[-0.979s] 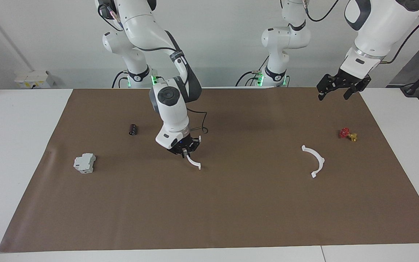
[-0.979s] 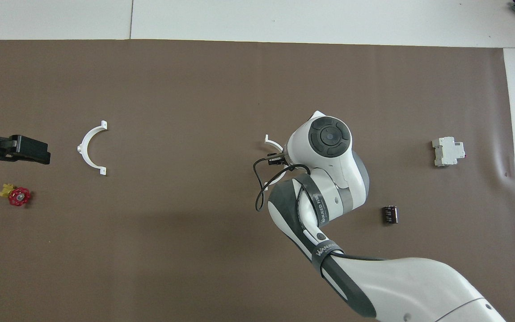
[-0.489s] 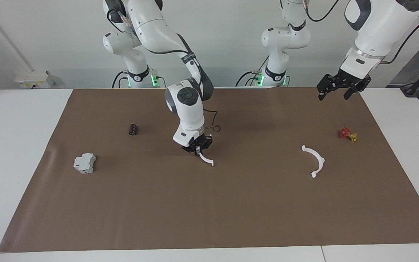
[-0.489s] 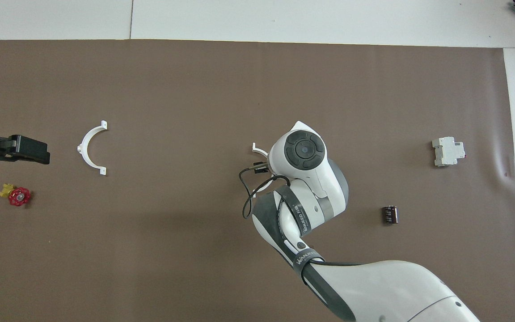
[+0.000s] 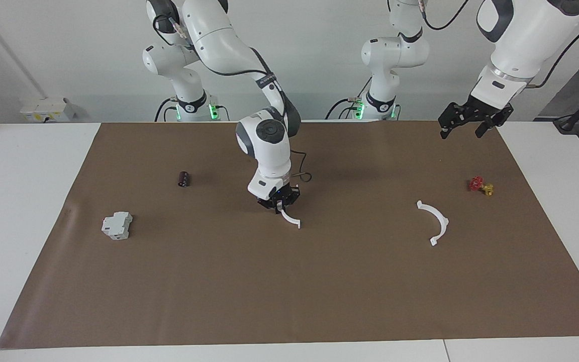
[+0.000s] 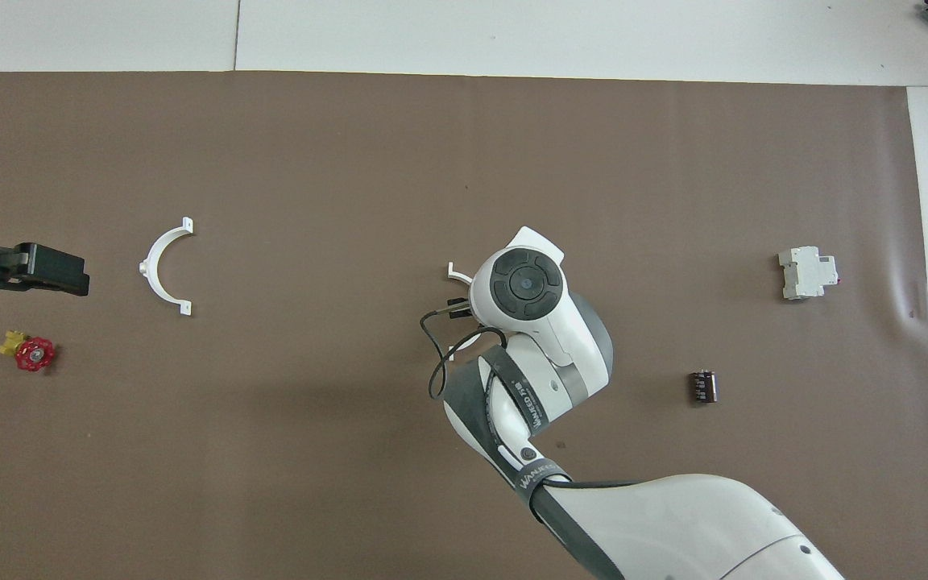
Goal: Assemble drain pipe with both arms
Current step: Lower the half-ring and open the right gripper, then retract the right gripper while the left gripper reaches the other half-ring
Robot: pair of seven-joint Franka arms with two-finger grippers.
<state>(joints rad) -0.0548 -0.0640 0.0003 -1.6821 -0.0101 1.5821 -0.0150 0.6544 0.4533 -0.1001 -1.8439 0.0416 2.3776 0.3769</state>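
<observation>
We have carried one white half-ring (image 5: 289, 218) along the brown mat (image 5: 289, 301) toward the left arm's end of the table: a second ago our right gripper (image 5: 279, 202) held it closer to the grey-white breaker block (image 5: 117, 225), and it now sits over the middle of the mat. The right gripper's fingers are closed on the middle of that half-ring, and one free end with its tab hangs down just above the mat; we cannot tell whether that tab touches the surface. The black cylinder (image 5: 184, 179) now lies well apart from the right gripper.

The second half-ring (image 5: 434, 222) has not moved. It lies flat on the mat toward the left arm's end, near the red-and-yellow valve (image 5: 480, 185). Our left gripper (image 5: 473, 121) waits in the air over the edge of the mat at that end, fingers spread and holding nothing, just as it was a second ago.

We judge that the gap between the two halves is closing but is not closed: they are still well apart, and the resting half has yet to be picked up. The tabs will have to line up before the ring can join.
</observation>
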